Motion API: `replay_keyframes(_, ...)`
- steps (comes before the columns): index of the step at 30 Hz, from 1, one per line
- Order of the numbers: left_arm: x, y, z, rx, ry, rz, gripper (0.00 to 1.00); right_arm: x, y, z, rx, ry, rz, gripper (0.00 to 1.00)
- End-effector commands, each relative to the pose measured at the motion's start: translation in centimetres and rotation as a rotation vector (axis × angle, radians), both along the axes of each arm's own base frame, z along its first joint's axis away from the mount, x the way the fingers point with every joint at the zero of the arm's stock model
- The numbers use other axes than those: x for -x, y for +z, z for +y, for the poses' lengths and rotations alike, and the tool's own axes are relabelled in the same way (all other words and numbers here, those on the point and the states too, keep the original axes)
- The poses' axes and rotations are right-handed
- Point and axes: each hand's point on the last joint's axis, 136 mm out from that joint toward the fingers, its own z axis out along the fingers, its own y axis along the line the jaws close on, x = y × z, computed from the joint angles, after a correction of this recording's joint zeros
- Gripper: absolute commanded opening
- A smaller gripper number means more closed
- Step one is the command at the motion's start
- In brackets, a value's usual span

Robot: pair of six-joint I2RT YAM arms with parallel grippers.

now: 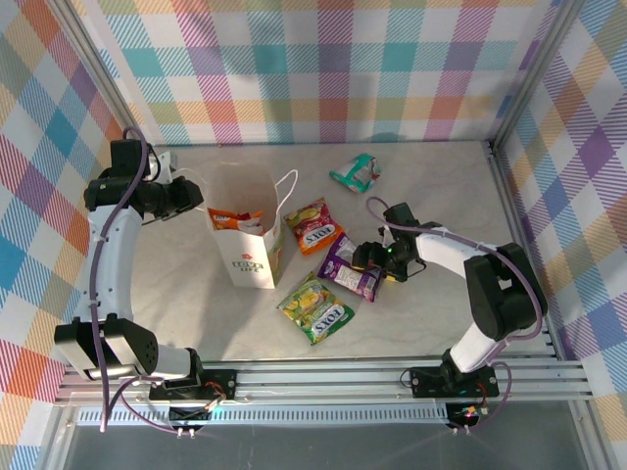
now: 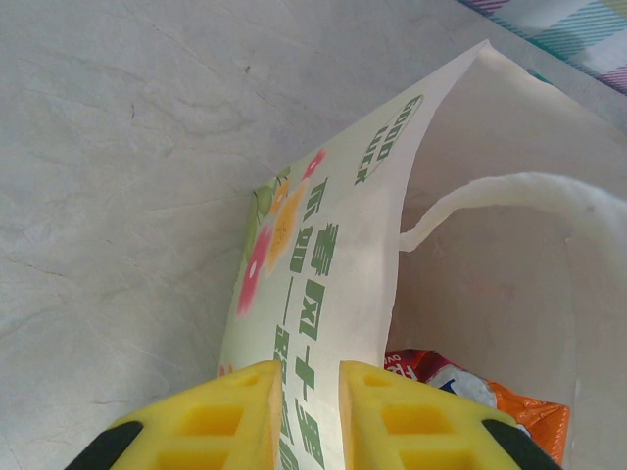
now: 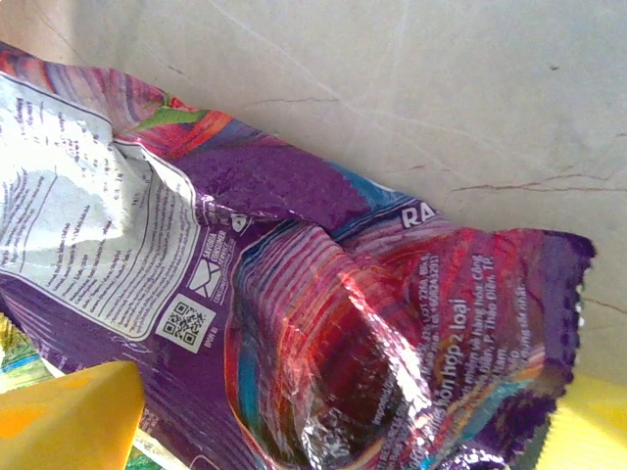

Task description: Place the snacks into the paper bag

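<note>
1. We see the left tool part open by the paper bag rim; a bump could tip it.
2. An orange packet lies on the surface between paper bag and purple packet.
3. The right tool straddles the purple packet, released; slick foil could slip out.

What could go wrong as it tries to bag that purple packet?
The open right gripper straddles the crinkled purple packet; slippery foil might slide out as it closes. The left gripper isn't holding the paper bag, so a bump from a clumsy drop could tip or tear it.
</note>
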Motion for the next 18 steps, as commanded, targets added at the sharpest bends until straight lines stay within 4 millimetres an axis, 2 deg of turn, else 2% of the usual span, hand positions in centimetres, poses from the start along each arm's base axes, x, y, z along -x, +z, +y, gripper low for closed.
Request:
replay_keyframes(1,-0.4,0.7,-0.2,-0.006,-0.007,-0.015,0.23,0.6,0.2,2.0,-0.047,0.046,0.019,0.91)
replay_keyframes(6,-0.3,0.5,-0.2,-0.005,-0.008,-0.010,0.23,0.7,0.3,2.1,-0.044,0.049,0.018,0.89)
replay_keyframes(11,-0.2,0.6,-0.2,-0.007,-0.008,-0.010,0.23,1.1,-0.7,1.7,-0.011,0.046,0.041,0.88)
replay_keyframes(18,-0.1,0.5,-0.2,-0.009,-0.007,-0.009,0.23,1.1,-1.1,1.4,0.028,0.042,0.051,0.79)
